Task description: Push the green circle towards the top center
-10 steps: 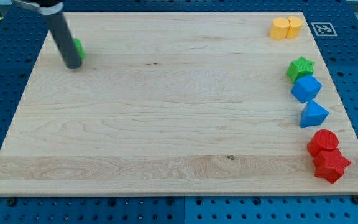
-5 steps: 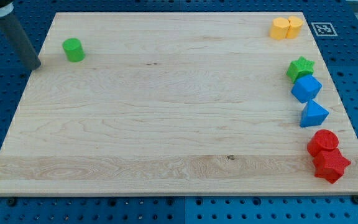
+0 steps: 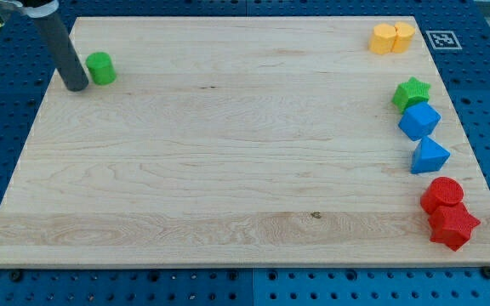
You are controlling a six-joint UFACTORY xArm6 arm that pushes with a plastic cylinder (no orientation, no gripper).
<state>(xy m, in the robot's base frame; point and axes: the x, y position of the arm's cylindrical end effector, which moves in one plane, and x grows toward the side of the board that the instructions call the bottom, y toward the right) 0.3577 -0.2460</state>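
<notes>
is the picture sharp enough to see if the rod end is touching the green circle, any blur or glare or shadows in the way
Camera view: sharp overall, lighting even and soft, no glare on the wooden board. My tip shows crisp, without motion blur, at the left side of the green circle; whether a gap separates them cannot be told. Blocks at the view's right, like the red star, cast only faint shadows.

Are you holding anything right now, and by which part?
Nothing is held. My tip sits just left of the green circle, close beside it.
</notes>
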